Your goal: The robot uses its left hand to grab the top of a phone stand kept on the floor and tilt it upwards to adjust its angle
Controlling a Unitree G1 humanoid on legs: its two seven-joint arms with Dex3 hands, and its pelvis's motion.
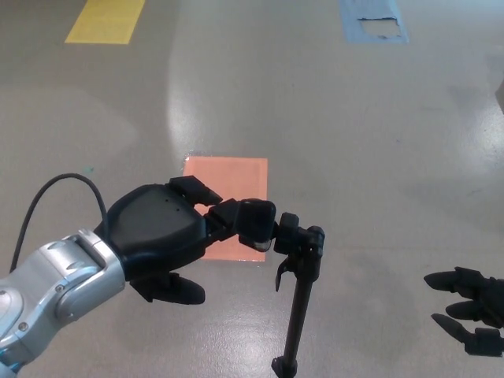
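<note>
Phone stand [300,295]: black, slim pole rising from a small foot at the bottom edge of the head view, leaning slightly right toward its top. Clamp head at the upper end, with a small lever hanging on its left side. It shows against grey floor, just right of an orange floor patch's lower corner.

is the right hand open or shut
Open. The right hand sits at the picture's lower right with its fingers spread apart and nothing between them, well clear of the phone stand.
</note>
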